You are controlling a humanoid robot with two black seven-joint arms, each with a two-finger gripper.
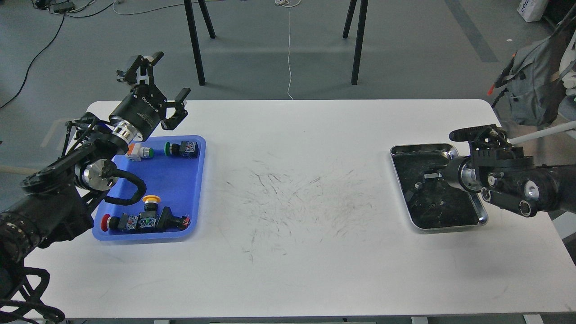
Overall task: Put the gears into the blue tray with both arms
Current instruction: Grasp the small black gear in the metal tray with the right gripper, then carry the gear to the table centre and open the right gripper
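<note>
Tiny, hard, light, slippery gears (416, 185) inside steel tray (481, 215), far right of blue tray (200, 180); best pinched across the rim; right hand (429, 174) state unclear, left hand (164, 90) spread.

The blue tray (177, 180) looks like smooth, slightly glossy plastic. The steel tray (416, 148) has a shiny metal rim and dark inside. The white surface (297, 270) is matt, scuffed with dark scratches mid-way. Both arms are matt black with bright metal discs.
</note>
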